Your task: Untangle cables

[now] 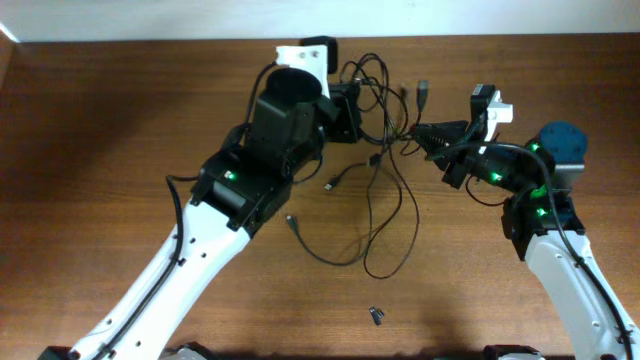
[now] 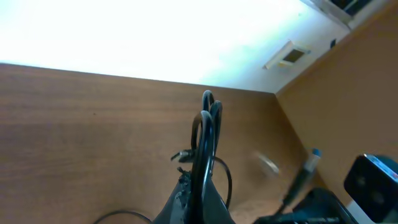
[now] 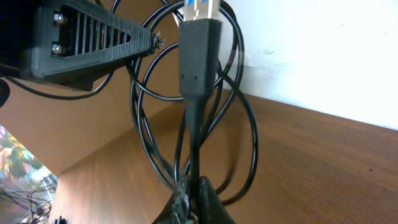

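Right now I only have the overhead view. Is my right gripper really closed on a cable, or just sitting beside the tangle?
Observer: It is closed on one. In the right wrist view the right gripper is shut on the thicker cable that leads up to a plug.
Operator: Which way does that plug point?
Observer: Straight up, away from the gripper. Its tip shows a blue insert.
Operator: And the left side?
Observer: In the left wrist view the left gripper is shut on thin loops that arch upward out of it.
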You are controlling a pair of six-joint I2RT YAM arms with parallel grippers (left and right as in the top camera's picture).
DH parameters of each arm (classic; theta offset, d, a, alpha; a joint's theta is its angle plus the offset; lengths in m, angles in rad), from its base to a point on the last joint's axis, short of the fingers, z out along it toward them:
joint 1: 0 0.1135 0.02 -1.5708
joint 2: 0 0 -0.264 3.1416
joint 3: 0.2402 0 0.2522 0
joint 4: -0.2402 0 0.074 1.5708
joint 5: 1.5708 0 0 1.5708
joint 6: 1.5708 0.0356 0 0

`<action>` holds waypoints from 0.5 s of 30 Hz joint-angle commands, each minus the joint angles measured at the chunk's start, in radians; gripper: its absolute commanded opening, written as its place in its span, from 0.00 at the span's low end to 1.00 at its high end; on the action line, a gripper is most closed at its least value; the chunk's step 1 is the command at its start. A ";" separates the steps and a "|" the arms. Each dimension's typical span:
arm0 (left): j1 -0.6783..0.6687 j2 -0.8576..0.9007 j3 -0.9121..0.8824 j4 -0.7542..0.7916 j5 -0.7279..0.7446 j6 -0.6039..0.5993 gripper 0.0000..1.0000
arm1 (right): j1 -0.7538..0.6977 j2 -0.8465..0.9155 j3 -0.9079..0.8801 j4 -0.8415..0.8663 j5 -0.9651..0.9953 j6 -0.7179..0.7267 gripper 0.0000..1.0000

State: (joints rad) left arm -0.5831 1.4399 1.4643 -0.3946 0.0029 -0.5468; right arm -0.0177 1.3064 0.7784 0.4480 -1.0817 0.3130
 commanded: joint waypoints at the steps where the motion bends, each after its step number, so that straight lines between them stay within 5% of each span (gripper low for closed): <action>1: 0.006 -0.033 0.010 0.002 -0.025 -0.014 0.00 | 0.005 -0.002 0.009 0.000 -0.013 -0.011 0.04; 3: 0.006 -0.033 0.010 0.000 -0.023 -0.014 0.00 | 0.005 -0.002 0.009 -0.001 -0.013 -0.011 0.04; 4: 0.006 -0.033 0.010 0.000 -0.010 -0.014 0.00 | 0.005 -0.002 0.009 -0.001 -0.013 -0.011 0.25; 5: 0.006 -0.033 0.010 0.000 0.016 -0.014 0.00 | 0.005 -0.002 0.009 -0.004 -0.012 -0.011 0.66; 7: 0.006 -0.033 0.010 0.000 0.077 -0.014 0.00 | 0.005 -0.002 0.009 -0.008 -0.008 -0.011 0.99; 15: 0.006 -0.034 0.010 0.001 0.337 -0.005 0.00 | 0.005 -0.002 0.009 -0.011 0.051 -0.046 0.99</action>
State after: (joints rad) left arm -0.5819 1.4342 1.4643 -0.3992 0.1967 -0.5468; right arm -0.0177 1.3064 0.7784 0.4362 -1.0626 0.2977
